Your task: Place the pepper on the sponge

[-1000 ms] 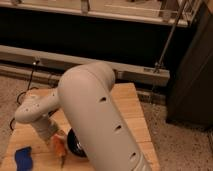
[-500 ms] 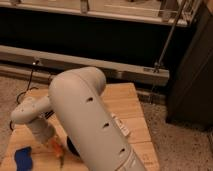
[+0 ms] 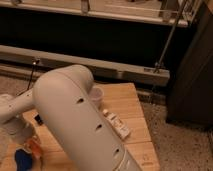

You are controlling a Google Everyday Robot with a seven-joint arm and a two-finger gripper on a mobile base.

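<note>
The blue sponge (image 3: 22, 159) lies at the lower left corner of the wooden table (image 3: 136, 114), partly cut off by the frame edge. The orange pepper (image 3: 34, 147) hangs just right of and slightly above the sponge, at the end of my gripper (image 3: 31, 142). The gripper reaches down from the white wrist at the far left. My big white arm (image 3: 75, 120) fills the middle of the view and hides much of the table and most of the gripper.
A pale cup (image 3: 96, 95) stands on the table just past the arm. A small white packet (image 3: 118, 125) lies to its right. A small dark object (image 3: 38, 120) peeks out by the wrist. A dark cabinet (image 3: 192, 70) rises at the right.
The arm has swung left, carrying the pepper leftward until it is close beside the sponge. The sponge has stayed where it was.
</note>
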